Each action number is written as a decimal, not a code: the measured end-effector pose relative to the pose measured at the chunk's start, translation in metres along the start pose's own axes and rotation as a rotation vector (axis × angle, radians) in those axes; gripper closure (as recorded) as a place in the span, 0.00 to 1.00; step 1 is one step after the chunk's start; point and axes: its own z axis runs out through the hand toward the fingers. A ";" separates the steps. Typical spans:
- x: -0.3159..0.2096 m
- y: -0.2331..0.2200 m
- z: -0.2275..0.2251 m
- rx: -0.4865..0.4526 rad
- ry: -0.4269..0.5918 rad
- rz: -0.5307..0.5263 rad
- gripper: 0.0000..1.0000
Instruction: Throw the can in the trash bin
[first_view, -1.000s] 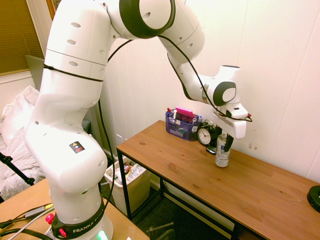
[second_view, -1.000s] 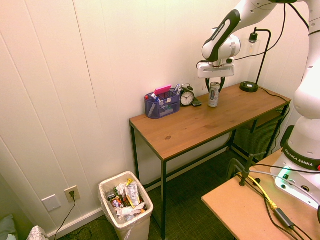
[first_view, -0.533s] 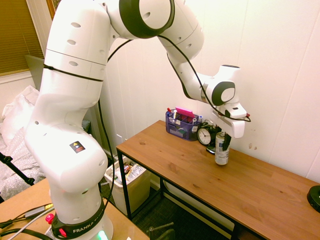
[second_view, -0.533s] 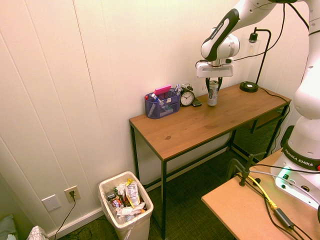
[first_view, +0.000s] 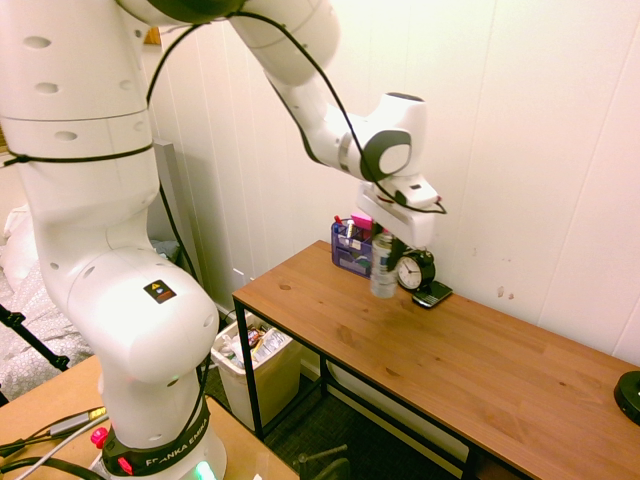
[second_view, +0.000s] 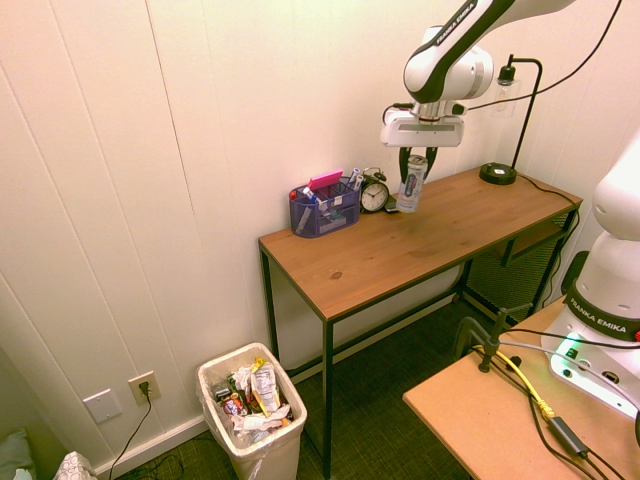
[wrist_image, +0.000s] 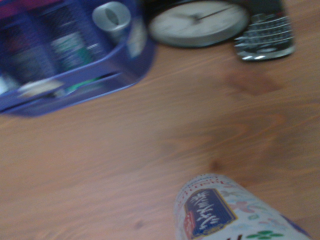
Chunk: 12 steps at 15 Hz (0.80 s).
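The slim silver can (first_view: 382, 265) (second_view: 410, 184) hangs in the air above the wooden table (first_view: 470, 360), lifted clear of its top. My gripper (first_view: 385, 240) (second_view: 414, 163) is shut on the can's upper end. In the wrist view the can (wrist_image: 227, 210) shows close by over the wood. The cream-white trash bin (second_view: 290, 445) stands on the floor to the side of the table, stuffed with wrappers and paper; in the first exterior view the trash bin (first_view: 272, 378) shows partly under the table's end.
A blue-purple organiser (first_view: 355, 252) (second_view: 325, 210) (wrist_image: 75, 60), a black alarm clock (first_view: 414, 270) (second_view: 375, 193) (wrist_image: 197, 22) and a small phone (first_view: 432, 294) (wrist_image: 264, 36) sit at the table's back edge by the wall. A black lamp (second_view: 500, 172) stands at the far end.
The gripper closed on the can, lifted it off the table and carried it sideways, from beyond the clock to near the organiser.
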 end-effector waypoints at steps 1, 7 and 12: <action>-0.045 -0.013 -0.018 0.011 -0.003 -0.064 1.00; -0.278 -0.115 -0.068 0.033 -0.010 -0.311 1.00; -0.324 -0.197 -0.003 -0.061 -0.053 -0.370 1.00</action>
